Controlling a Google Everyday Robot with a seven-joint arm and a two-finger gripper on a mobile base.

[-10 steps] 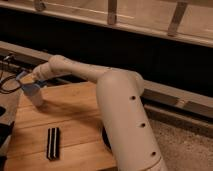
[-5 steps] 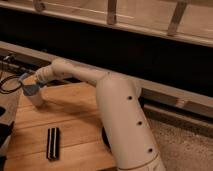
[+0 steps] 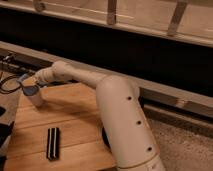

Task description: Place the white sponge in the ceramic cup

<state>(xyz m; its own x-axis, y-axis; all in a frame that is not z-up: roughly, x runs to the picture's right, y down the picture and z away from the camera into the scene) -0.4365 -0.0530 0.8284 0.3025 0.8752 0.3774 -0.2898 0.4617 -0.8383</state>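
The claw (image 3: 29, 89) sits at the far left end of the worktop (image 3: 75, 120), at the tip of a smooth, off-white arm (image 3: 120, 115) that swells into a thick rounded casing dotted with small dark holes. The claw is about half open, but whether it has hold of anything cannot be told: its tip shows only as a dark, bluish patch merging with what lies under it.

Directly below the claw, touching it or nearly so, stands the ceramic cup (image 3: 36, 98), a small, plain white cylinder that tapers slightly and is slimmer than the arm above it. Its mouth is covered by the claw. The white sponge cannot be made out.

The worktop is pale wood with visible plank lines running across it. Nearer the camera than the claw and a little to its right, well apart from the cup, lies a black block (image 3: 53, 143), a flat rectangular bar with a white stripe along its length. To the left of the claw, off the worktop's edge, dark cables (image 3: 10, 82) loop loosely. Behind the claw runs a pale ledge (image 3: 165, 95) below a dark wall.
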